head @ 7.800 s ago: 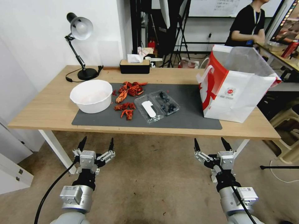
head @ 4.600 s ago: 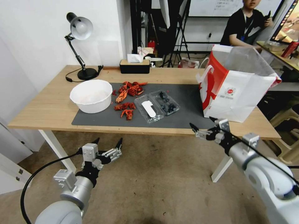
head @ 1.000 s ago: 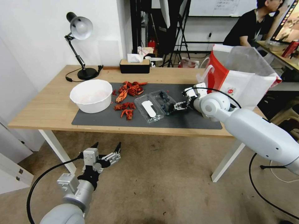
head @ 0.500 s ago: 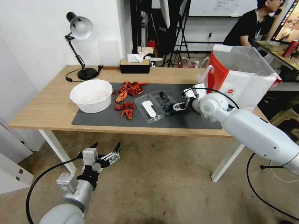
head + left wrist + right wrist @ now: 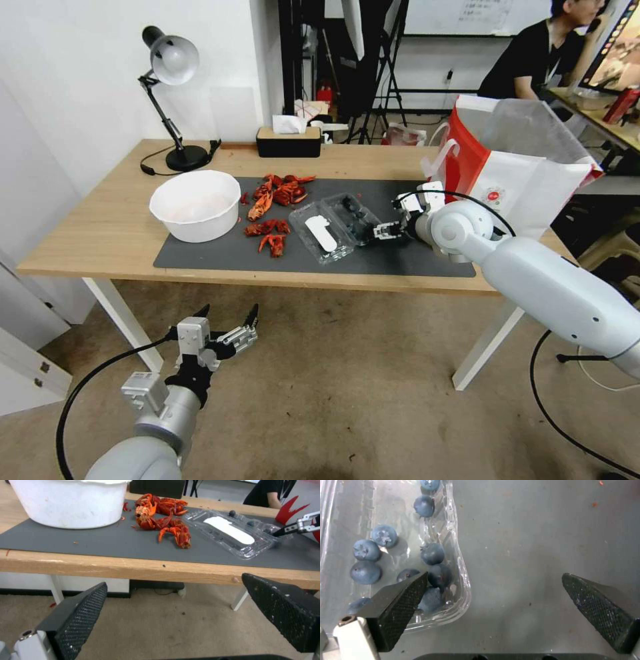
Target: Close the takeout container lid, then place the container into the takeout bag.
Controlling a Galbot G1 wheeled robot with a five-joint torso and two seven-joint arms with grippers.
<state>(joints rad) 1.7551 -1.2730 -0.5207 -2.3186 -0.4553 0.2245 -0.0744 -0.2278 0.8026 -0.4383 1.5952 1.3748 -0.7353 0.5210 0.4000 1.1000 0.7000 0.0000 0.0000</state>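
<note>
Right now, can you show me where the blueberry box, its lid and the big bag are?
takeout container (image 5: 357, 215), head view, on the tray half holding the blueberries.
lid (image 5: 321, 234), head view, on its white label.
takeout bag (image 5: 533, 190), head view, on its white front.

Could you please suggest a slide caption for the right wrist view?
Open right claw straddles the rim of the takeout container, one finger over the blueberries, above the grey mat.
</note>
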